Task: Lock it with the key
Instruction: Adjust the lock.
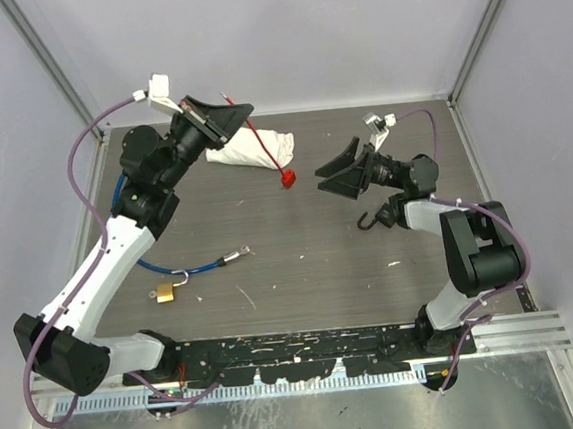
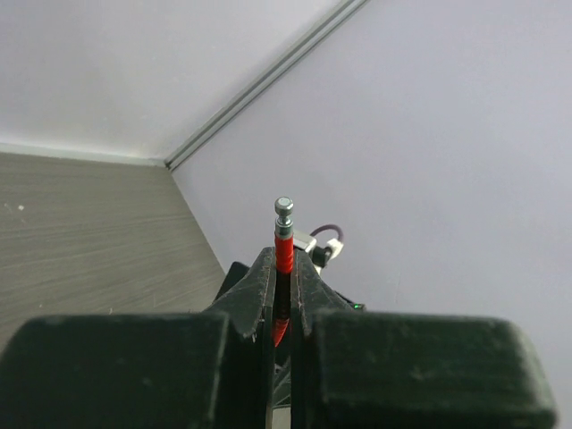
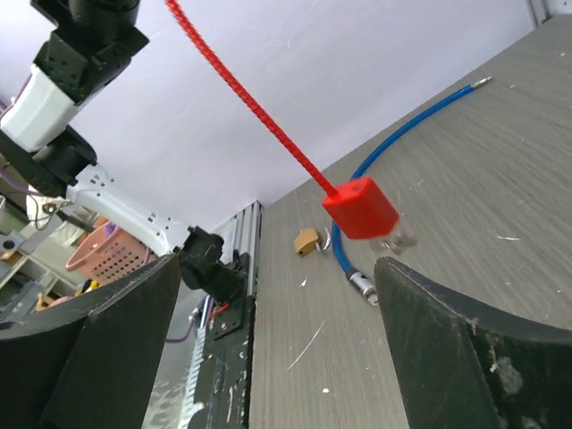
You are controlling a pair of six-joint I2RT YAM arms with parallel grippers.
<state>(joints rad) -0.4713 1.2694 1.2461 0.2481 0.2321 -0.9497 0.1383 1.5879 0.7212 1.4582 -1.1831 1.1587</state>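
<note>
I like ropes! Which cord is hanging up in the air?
The red braided cord, pinched in the left claw, with a red block dangling at its end. The blue cord lies flat on the grey table beside the small brass padlock.

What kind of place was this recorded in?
Probably a lab robot cell: plain grey panel walls, aluminium posts, a dark wood-grain tabletop and a black mounting rail at its near edge.

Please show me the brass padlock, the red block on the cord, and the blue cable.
brass padlock (image 1: 163, 295): top view, its body.
red block (image 3: 360, 207): right wrist view, its front face.
blue cable (image 1: 211, 265): top view, middle of its length.
</note>
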